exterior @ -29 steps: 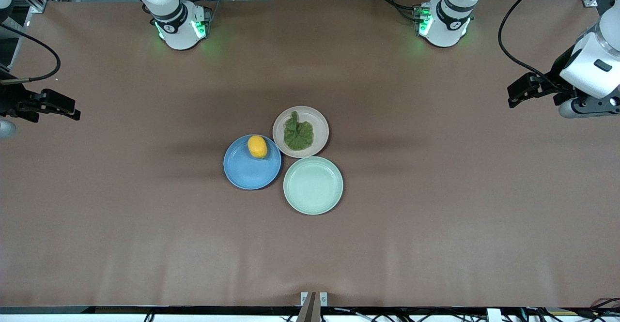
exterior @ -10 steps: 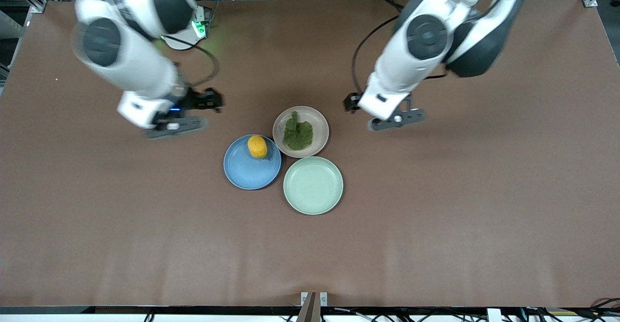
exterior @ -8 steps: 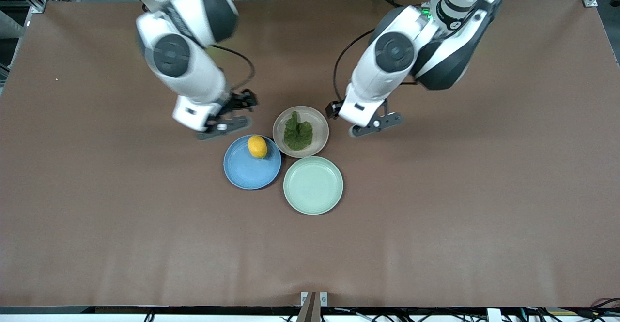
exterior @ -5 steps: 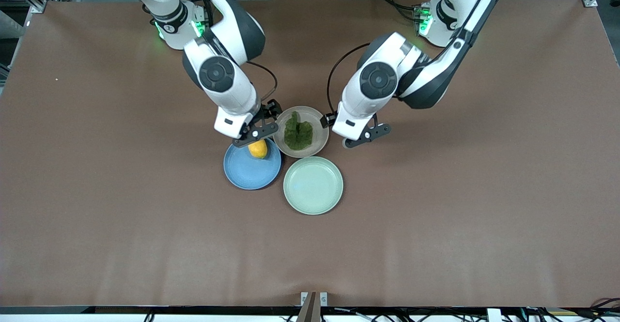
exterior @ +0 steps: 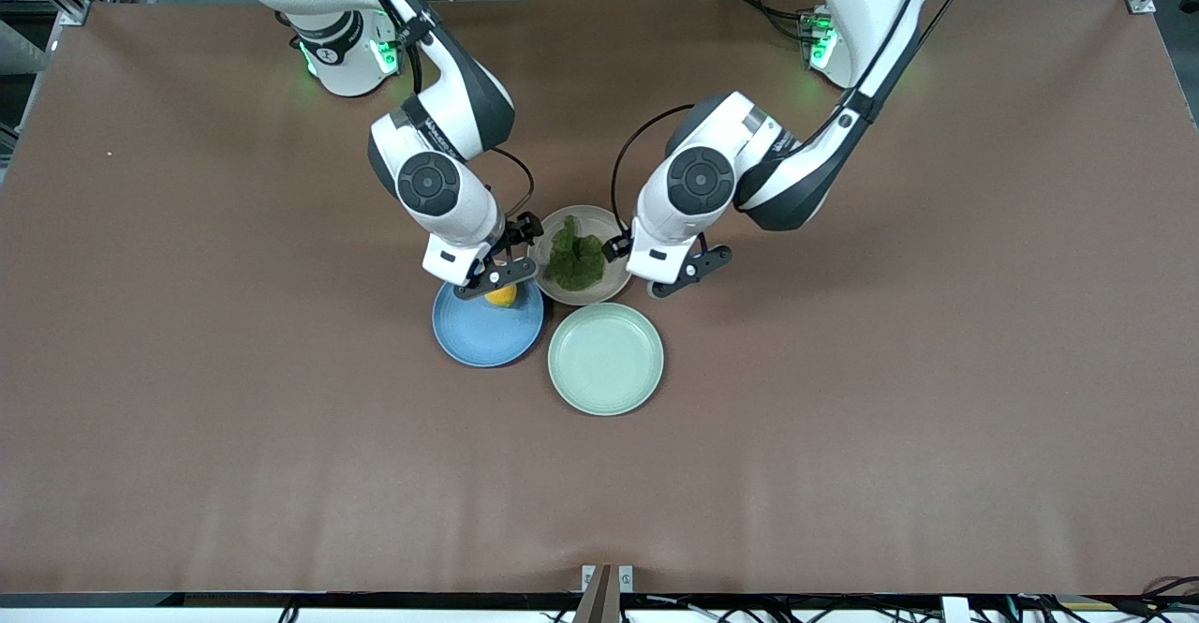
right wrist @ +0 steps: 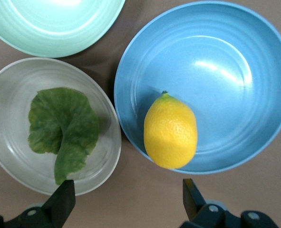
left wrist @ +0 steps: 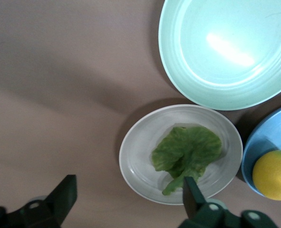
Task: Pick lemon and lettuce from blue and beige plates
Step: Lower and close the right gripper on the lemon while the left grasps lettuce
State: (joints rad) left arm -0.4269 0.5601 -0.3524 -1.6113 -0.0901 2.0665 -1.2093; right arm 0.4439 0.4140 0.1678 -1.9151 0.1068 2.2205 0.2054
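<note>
The lemon (exterior: 503, 297) lies on the blue plate (exterior: 482, 333), near the rim that is farther from the front camera; the right hand hides most of it there. It shows whole in the right wrist view (right wrist: 170, 131). The lettuce (exterior: 574, 259) lies flat on the beige plate (exterior: 614, 283). My right gripper (exterior: 494, 265) is open and empty, up over the blue plate's farther rim, next to the lemon. My left gripper (exterior: 646, 256) is open and empty, over the beige plate's rim toward the left arm's end. In the left wrist view one of its fingers (left wrist: 191, 194) stands over the lettuce (left wrist: 188, 151) stem.
An empty mint-green plate (exterior: 605, 358) touches both plates and is the nearest to the front camera. The three plates sit together mid-table on the brown cloth. Both arms reach in from the bases' edge of the table.
Both arms swung in from the table's ends to the plates; in the last half second both came closer over their plates. The lemon, lettuce and plates have not moved.
</note>
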